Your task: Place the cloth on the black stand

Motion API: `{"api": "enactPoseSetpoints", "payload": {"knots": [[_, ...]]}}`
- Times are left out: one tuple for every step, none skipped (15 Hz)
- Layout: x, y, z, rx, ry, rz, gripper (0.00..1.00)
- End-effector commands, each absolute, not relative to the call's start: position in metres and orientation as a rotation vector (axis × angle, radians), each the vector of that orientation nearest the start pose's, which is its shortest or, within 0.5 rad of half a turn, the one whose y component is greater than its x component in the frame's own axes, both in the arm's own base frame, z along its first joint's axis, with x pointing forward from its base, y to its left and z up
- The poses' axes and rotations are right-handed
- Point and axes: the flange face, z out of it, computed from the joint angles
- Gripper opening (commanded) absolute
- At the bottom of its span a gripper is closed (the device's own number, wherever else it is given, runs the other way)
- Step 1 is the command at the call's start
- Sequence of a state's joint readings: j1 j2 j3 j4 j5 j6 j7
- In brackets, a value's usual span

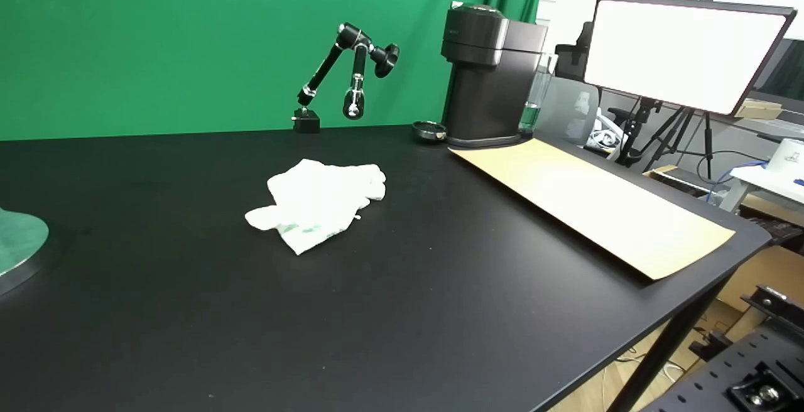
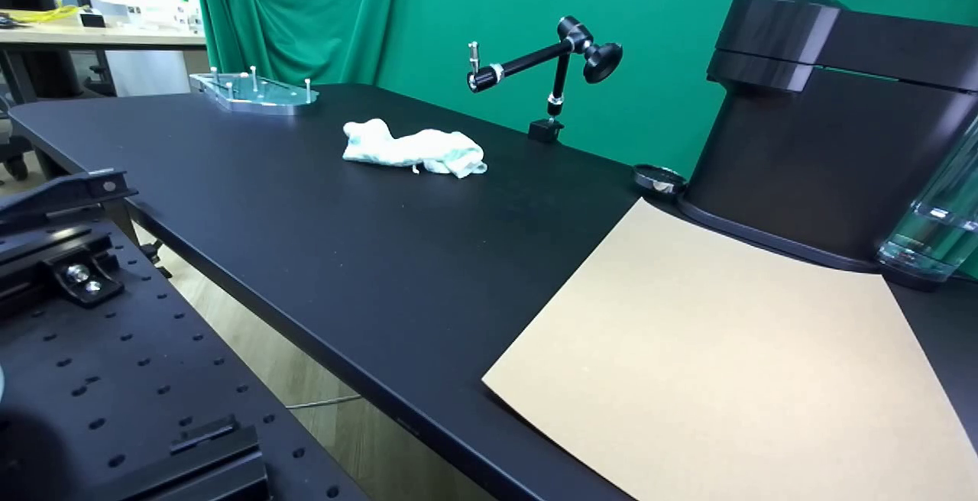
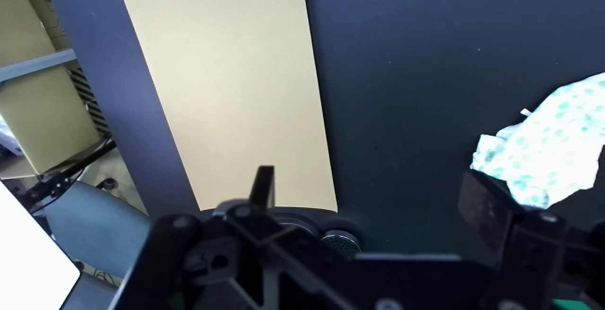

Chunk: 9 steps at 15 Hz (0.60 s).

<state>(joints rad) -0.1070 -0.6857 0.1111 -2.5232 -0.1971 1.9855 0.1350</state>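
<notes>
A green curtain (image 1: pixel 207 41) hangs behind a black bench (image 1: pixel 402 311) in both exterior views. The cloth (image 1: pixel 326 198) lies crumpled on the bench, near the jointed black stand (image 1: pixel 358 63) but apart from it. Only the wrist view shows the tool (image 3: pixel 366 182): its two fingers (image 3: pixel 261 185) are spread wide, with bench and part of a tan sheet (image 3: pixel 236 73) seen between them, and it holds nothing. That view also brings out pale green spots on the cloth, which looks mostly white in the exterior views. In an exterior view a white screen (image 1: pixel 684 54) stands beyond the bench; in an exterior view a clear plate (image 2: pixel 260 102) with upright pegs (image 2: pixel 254 79) rests on the bench.

The coffee machine (image 2: pixel 802 142) carries a clear tank (image 2: pixel 936 211); a line low in it may be water, though I cannot be sure. Just beside the machine sits a round dish (image 2: pixel 659 180), whose perforated top shows in the wrist view. Cardboard boxes (image 3: pixel 47 116) sit past the bench edge, contents hidden.
</notes>
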Motion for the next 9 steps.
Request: {"api": "enactPoseSetpoints", "payload": {"knots": [[0.371, 0.014, 0.496, -3.358, 0.086, -0.293, 1.00], [0.377, 0.025, 0.484, -3.344, 0.050, -0.311, 1.00], [0.384, 0.037, 0.472, -3.325, 0.002, -0.331, 1.00], [0.392, 0.050, 0.459, -3.302, -0.038, -0.350, 1.00], [0.398, 0.062, 0.446, -3.277, -0.075, -0.368, 1.00], [0.406, 0.076, 0.431, -3.248, -0.106, -0.376, 1.00], [0.412, 0.087, 0.417, -3.225, -0.131, -0.381, 1.00], [0.418, 0.099, 0.402, -3.202, -0.156, -0.374, 1.00], [0.423, 0.109, 0.388, -3.185, -0.177, -0.368, 1.00]]}}
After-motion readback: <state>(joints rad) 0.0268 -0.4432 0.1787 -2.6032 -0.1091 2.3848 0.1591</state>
